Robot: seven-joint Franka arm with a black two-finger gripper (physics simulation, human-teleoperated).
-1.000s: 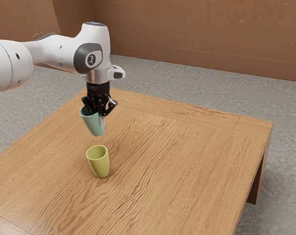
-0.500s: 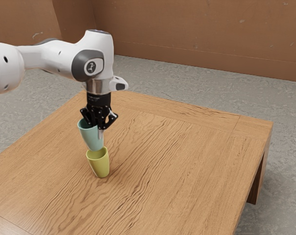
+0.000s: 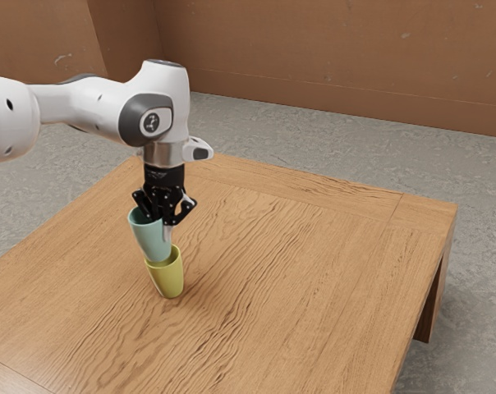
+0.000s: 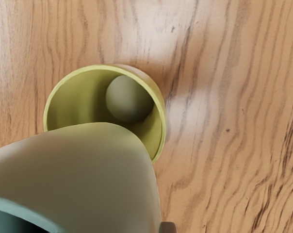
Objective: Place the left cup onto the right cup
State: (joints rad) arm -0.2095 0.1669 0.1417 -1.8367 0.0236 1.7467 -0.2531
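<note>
exterior view: reaching in from the exterior view's left with the white arm (image 3: 84, 103), pointing the black end effector (image 3: 163, 220) straight down over the wooden surface (image 3: 314, 271). clamping the end effector on the rim of the teal cup (image 3: 148, 234), pinching the wall from two sides. holding the teal cup off the surface and tilted, mouth leaning toward the exterior view's left, narrow base pointing down and toward the right. touching that base to the mouth of the yellow-green cup (image 3: 167, 275), seemingly dipping just inside the rim, though not sunk deep. standing the yellow-green cup on the surface, leaning a little, toward the surface's edge at the exterior view's left and well apart from its far right corner. showing grey floor (image 3: 355, 148) and a brown wall (image 3: 330, 49) beyond the surface.

wrist view: looking down into the yellow-green cup (image 4: 64, 104), with its round inner bottom in sight. overlapping the near part of that cup's mouth with the blurred side of the teal cup (image 4: 78, 179) just under the hand. lying all around the cups, the wood grain of the surface (image 4: 234, 97).
</note>
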